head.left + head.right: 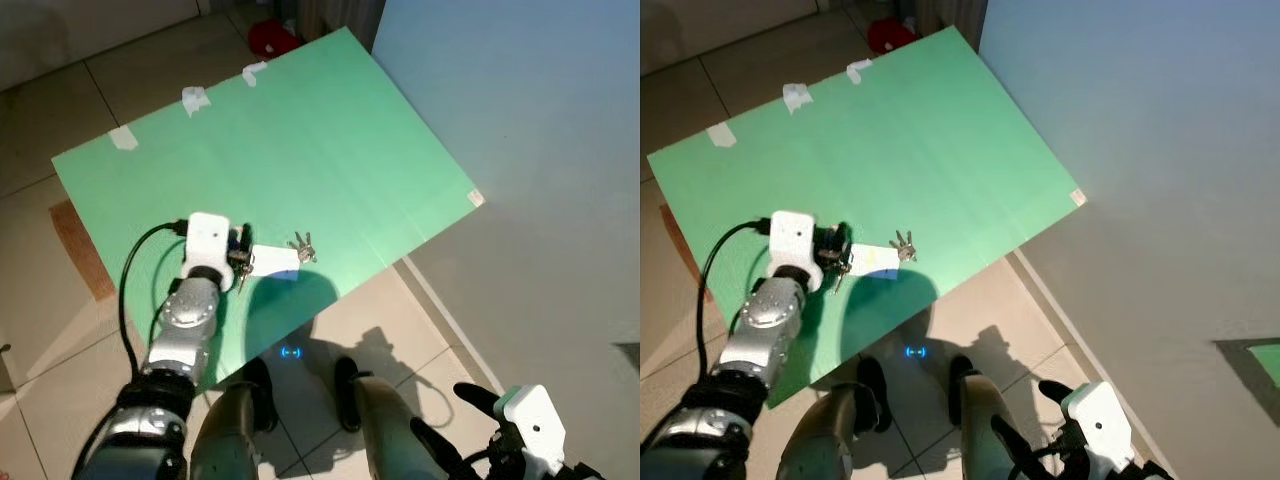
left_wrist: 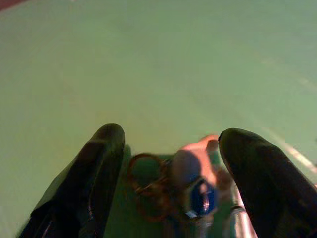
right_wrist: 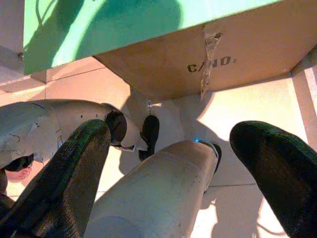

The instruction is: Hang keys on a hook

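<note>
- Left gripper [image 1: 243, 262] sits low over the green board [image 1: 300, 150], near the board's front edge, by the front-left corner.
- In the left wrist view its 2 black fingers [image 2: 99, 163] stand wide apart, with a key ring [image 2: 146, 191] and a blue-headed key [image 2: 203, 198] lying between them; nothing is clamped yet.
- Judgement: this is the pre-grasp straddle, fingers spread so the ring end falls inside the gap before closing.
- Key bunch [image 1: 303, 247] fans out on the board just beyond the gripper, with a white tag [image 1: 272, 261] between the fingers and the metal keys; all lie flat on the green surface.
- Keys lie near the front edge, so reach is short and the arm comes in from the robot's side.
- Right gripper [image 3: 168, 163] hangs idle low by the robot's legs, fingers wide apart, holding nothing; it looks at tiled floor [image 3: 247, 114] and the cardboard side of a box [image 3: 223, 54] under the green top.
- No hook can be made out in these views; the hanging step is not started.
- Risk: flat keys may slide on the smooth board when the fingers close.
</note>
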`<state>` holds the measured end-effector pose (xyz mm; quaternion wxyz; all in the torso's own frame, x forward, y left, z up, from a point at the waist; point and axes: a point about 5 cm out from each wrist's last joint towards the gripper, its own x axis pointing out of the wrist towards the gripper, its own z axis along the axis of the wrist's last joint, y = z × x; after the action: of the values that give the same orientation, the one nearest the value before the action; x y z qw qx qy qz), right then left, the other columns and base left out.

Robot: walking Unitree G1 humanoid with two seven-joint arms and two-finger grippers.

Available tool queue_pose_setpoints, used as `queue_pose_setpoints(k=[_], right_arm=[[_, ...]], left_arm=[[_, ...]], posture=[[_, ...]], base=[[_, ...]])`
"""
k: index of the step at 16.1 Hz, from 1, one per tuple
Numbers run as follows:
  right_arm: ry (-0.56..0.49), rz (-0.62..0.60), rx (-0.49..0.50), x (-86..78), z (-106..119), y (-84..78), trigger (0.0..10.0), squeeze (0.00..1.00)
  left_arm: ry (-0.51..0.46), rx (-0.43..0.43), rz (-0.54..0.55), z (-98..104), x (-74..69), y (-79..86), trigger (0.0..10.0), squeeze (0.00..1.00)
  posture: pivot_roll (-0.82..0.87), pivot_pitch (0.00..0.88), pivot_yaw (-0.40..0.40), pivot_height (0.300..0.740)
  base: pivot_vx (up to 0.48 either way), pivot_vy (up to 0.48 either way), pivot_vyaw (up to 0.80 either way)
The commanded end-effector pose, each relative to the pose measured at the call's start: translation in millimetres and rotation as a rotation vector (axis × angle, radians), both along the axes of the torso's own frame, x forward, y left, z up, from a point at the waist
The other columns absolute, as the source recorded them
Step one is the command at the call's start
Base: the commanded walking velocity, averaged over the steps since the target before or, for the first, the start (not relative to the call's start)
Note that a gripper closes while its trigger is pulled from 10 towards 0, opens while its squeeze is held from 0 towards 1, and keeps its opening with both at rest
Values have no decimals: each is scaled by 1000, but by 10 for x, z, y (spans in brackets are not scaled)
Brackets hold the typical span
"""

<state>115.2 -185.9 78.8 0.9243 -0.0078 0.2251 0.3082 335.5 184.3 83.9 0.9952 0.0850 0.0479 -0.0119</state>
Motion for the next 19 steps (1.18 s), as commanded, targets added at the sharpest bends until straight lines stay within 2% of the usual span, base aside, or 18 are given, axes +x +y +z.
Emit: queue_pose_setpoints(k=[1, 4, 9, 13, 14, 19], right_arm=[[43, -7, -3, -97, -26, -26, 10000, 0], [56, -9, -13, -148, -80, -63, 10000, 0], [98, -35, -29, -337, -282, -146, 10000, 0], [119, -44, -33, -426, -435, -224, 10000, 0], [130, -48, -37, -463, -537, -283, 10000, 0], [140, -51, -39, -544, -686, -329, 10000, 0]], left_arm=[[60, -2, 2, -150, -50, 23, 10000, 0], [79, 10, -16, -159, -14, 10, 10000, 0], [89, 7, -62, -136, 76, -74, 10000, 0], [180, -12, -95, -238, 71, -134, 10000, 0], [213, -1, -104, -252, 84, -141, 10000, 0], [294, 30, -75, -340, 58, -91, 10000, 0]], posture=[[-445, 431, -86, 740], [-474, 425, -90, 740], [-489, 417, -75, 740], [-491, 424, -75, 740], [-490, 430, -75, 740], [-496, 442, -83, 740]], base=[[0, 0, 0], [0, 0, 0], [0, 0, 0], [0, 0, 0], [0, 0, 0], [0, 0, 0]])
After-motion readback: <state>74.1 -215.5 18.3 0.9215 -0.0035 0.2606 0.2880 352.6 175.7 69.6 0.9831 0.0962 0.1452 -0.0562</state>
